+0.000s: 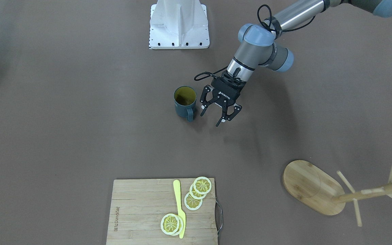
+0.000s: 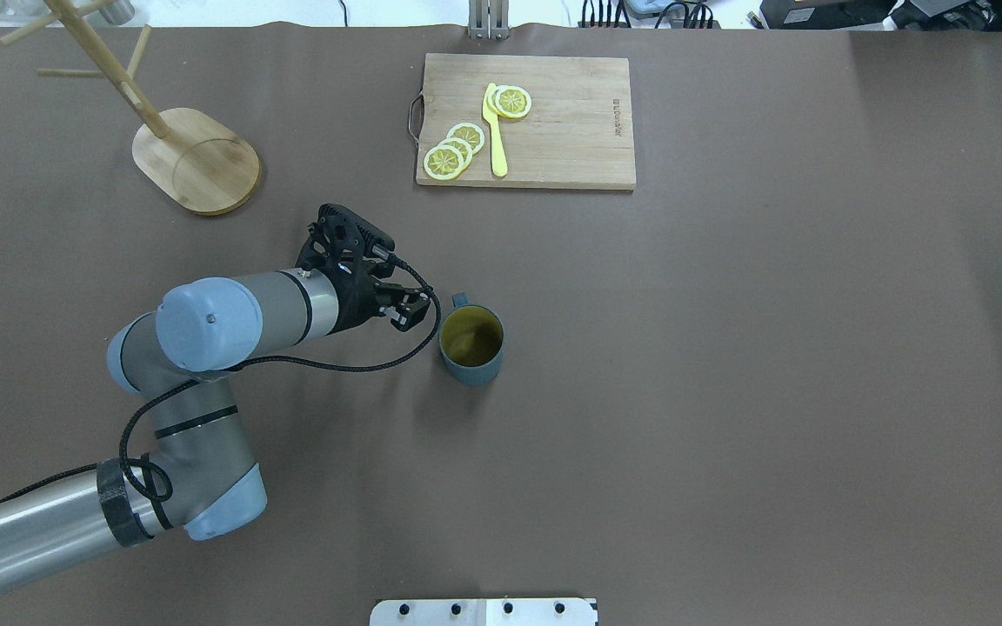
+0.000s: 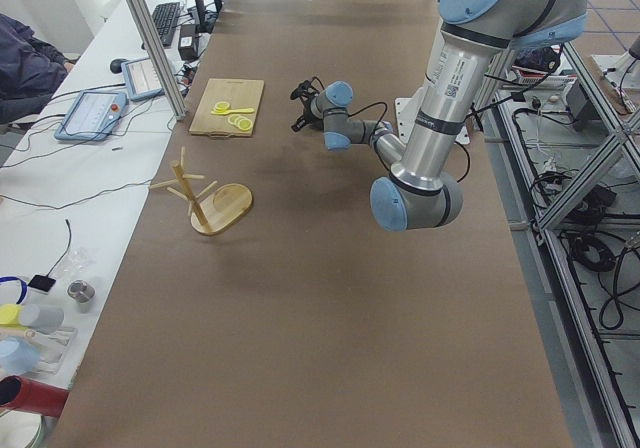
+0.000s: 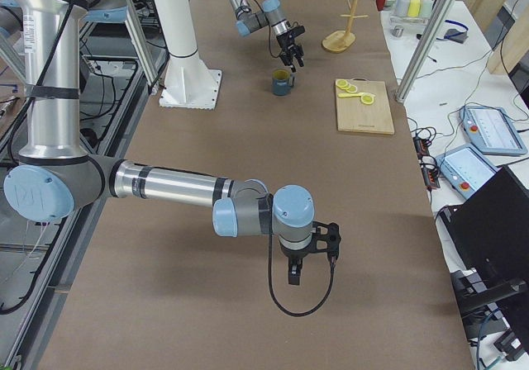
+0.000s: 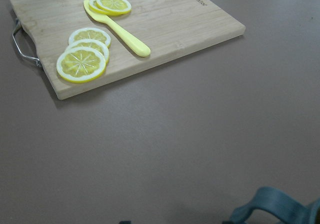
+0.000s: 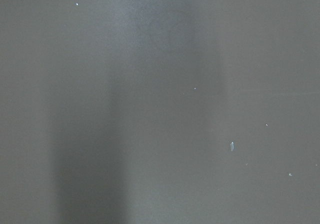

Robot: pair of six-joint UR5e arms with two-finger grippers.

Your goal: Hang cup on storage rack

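Cup (image 1: 184, 101) stands upright, handle near your left gripper (image 1: 211, 117). Its jaws are wide so you can grab it.

Brown matte tabletop (image 2: 727, 391) under even overhead light that casts soft shadows. A white bench (image 3: 60, 183) runs along one long edge, carrying teach pendants (image 3: 95, 116) and a keyboard (image 3: 165, 23). Aluminium frame posts (image 3: 150, 38) rise at that edge. Grey floor tiles (image 3: 590, 408) lie beyond the opposite long edge.
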